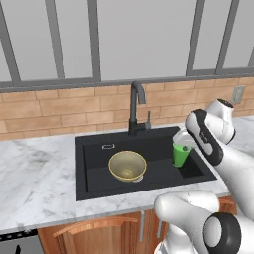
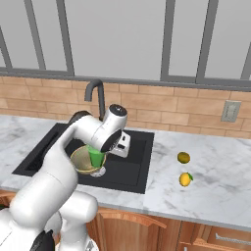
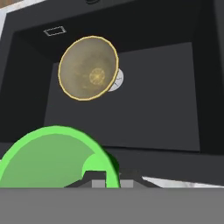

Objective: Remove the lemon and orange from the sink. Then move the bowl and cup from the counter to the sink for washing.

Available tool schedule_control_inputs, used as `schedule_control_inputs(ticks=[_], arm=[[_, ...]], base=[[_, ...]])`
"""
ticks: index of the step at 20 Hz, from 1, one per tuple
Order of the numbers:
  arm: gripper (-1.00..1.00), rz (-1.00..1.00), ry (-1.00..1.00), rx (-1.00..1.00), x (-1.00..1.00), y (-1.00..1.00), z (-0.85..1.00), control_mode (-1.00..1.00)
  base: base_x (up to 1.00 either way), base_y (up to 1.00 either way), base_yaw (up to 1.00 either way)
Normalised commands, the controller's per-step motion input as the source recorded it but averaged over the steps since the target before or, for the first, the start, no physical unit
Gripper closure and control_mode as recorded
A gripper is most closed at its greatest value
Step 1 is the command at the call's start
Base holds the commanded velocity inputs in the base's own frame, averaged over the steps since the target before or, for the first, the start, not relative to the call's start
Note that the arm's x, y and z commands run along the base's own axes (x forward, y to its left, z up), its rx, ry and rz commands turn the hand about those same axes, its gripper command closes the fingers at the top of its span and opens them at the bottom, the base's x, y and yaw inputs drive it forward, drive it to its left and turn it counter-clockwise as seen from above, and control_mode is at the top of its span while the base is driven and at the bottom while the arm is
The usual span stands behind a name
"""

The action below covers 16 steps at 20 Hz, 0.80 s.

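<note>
The gripper (image 1: 182, 140) was closed on the rim of the green cup (image 1: 181, 154), one finger inside the rim and one outside as the hand view showed, and it held the cup upright over the right part of the black sink (image 1: 94, 188). In the left base view the cup hung above the basin's right end, close to the right wall; whether its base touched the sink floor could not be told. In the right base view the cup (image 2: 96, 157) appeared partly behind the arm, in front of the bowl (image 2: 82, 162).

The golden-tan bowl (image 1: 127, 165) sat upright on the sink floor near the middle of the basin, partly covering the round silver drain (image 1: 140, 176). From the hand view the bowl (image 3: 88, 68) lay beyond the cup (image 3: 52, 159), with the drain (image 3: 117, 79) peeking out at its right edge.

The tall black faucet (image 1: 136, 106) rose from the far edge of the sink, in front of the brick backsplash (image 1: 59, 109).

On the marble counter (image 2: 215, 166), to the right of the sink, lay the two fruits, near each other but apart: the orange (image 2: 184, 157) farther back and the lemon (image 2: 185, 179) nearer the front edge. A wall outlet (image 2: 230, 111) was set in the bricks above that stretch of counter.
</note>
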Motion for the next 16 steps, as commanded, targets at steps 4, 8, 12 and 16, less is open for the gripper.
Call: schedule_control_inputs(ticks=[4,8,12,16], arm=[[1.0,0.0,0.0,0.0,0.19,-0.06,-0.22,-1.0],[1.0,0.02,0.0,0.0,0.17,-0.03,-0.25,-1.0],[1.0,0.02,0.01,0.0,0.15,0.0,-0.26,-1.0],[1.0,0.01,0.02,-0.04,0.16,0.0,-0.25,-1.0]], base=[[0.0,0.0,0.0],[0.0,0.0,0.0],[0.0,0.0,0.0],[0.0,0.0,0.0]])
